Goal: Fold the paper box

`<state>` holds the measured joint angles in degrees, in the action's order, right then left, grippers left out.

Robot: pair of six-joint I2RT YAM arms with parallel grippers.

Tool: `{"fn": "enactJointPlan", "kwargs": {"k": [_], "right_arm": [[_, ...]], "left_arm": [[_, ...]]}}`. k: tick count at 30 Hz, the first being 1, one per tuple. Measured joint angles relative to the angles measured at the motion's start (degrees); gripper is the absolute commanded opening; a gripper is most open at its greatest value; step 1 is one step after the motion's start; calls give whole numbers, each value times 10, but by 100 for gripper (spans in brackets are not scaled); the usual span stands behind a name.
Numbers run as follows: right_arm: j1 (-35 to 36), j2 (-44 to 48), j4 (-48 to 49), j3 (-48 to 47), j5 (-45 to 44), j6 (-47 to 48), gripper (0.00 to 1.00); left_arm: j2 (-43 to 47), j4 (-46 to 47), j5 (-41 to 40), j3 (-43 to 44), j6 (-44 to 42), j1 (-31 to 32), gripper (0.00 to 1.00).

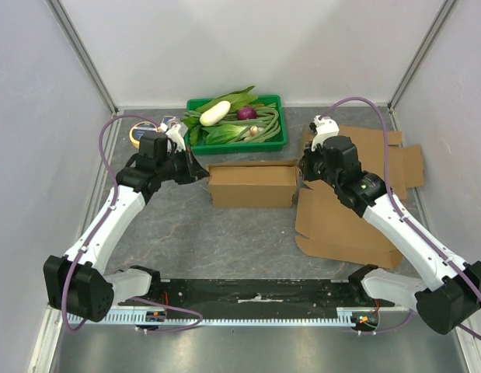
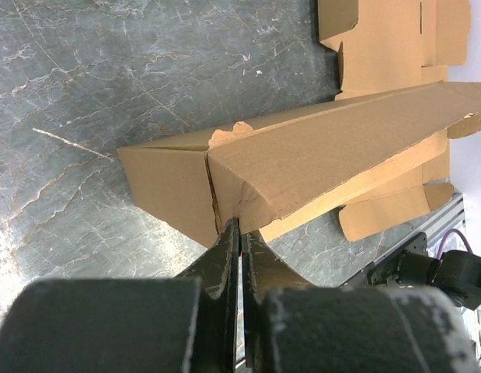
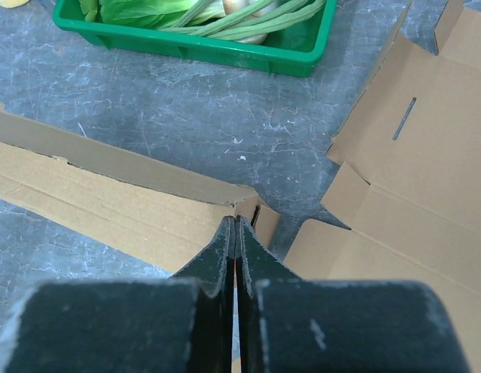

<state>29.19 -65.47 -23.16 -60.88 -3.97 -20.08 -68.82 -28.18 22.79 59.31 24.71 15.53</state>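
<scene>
Paper box point(image 1: 252, 184): brown and partly folded. It lies in the middle of the grey table point(image 1: 186, 233), with its long side going left to right.
Left gripper point(image 2: 240, 224): fingers pressed tight together with nothing seen between them. The tips touch the box's left end.
Right gripper point(image 3: 235, 221): fingers pressed tight together, holding nothing. The tips are right at the box's right end flap.
Flat cardboard point(image 1: 345, 225): unfolded sheets on the right, under the right arm.
Green tray point(image 1: 238, 148): just past the box on the far side, full of vegetables.
Tape roll point(image 1: 137, 134): far left, beside the tray.
</scene>
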Motion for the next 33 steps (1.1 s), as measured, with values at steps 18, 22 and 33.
{"fn": "enactJointPlan", "kwargs": {"k": [18,22,33], "right_arm": [[59,122,208,221,-68,-7,3],[59,121,208,220,-70,-7,11],[60,86,118,168,-63,-9,67]], "left_arm": [[81,35,-18,-91,18,4,37],[114,-27,-19,-83,16,4,45],[-22,179,142,81,102,12,17]]}}
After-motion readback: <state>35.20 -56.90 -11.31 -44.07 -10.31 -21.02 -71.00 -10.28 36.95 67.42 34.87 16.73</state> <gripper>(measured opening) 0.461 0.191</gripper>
